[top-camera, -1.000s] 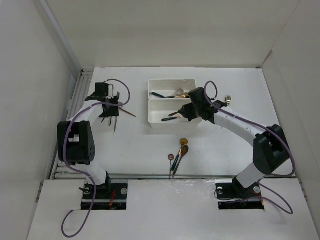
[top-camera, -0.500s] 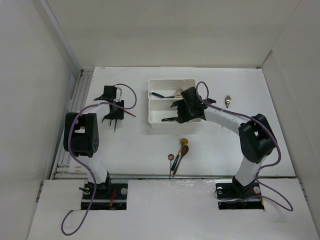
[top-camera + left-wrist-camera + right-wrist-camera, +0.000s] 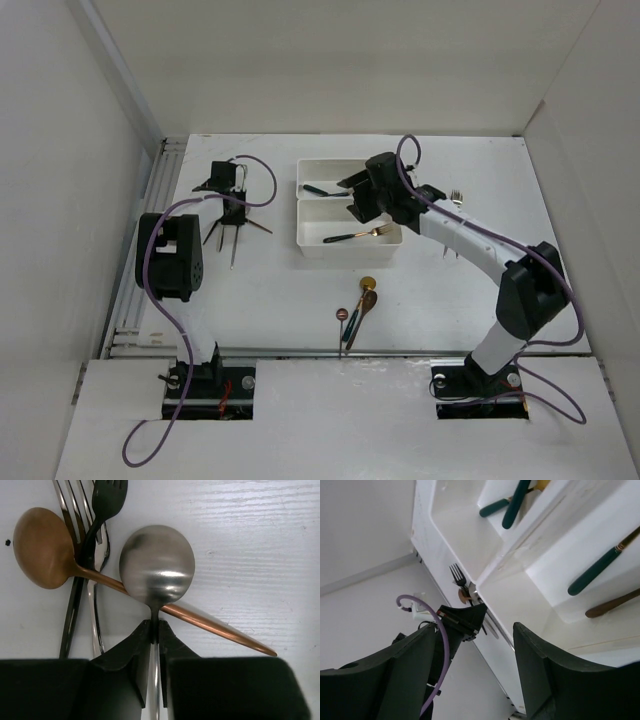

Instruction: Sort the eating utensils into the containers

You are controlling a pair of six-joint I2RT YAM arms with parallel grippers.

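My left gripper (image 3: 155,629) is shut on the neck of a silver spoon (image 3: 156,565), which lies on the table at the left over a copper spoon (image 3: 44,547). A black fork (image 3: 107,495) and a silver fork (image 3: 69,507) lie beside them. From above, the left gripper (image 3: 232,207) sits over this pile. My right gripper (image 3: 358,202) hangs open and empty above the two white containers. The near container (image 3: 345,253) holds a gold fork with a dark handle (image 3: 356,236). The far container (image 3: 340,161) holds a green-handled utensil (image 3: 320,189). The right wrist view shows green handles (image 3: 596,571) inside.
Three more utensils (image 3: 357,305) lie together near the front edge of the table. A silver fork (image 3: 457,196) lies to the right of the containers, partly behind the right arm. White walls close in the table on three sides.
The left gripper has closed on the silver spoon. The right gripper opened, left the gold fork in the near container, and rose back toward the far container.
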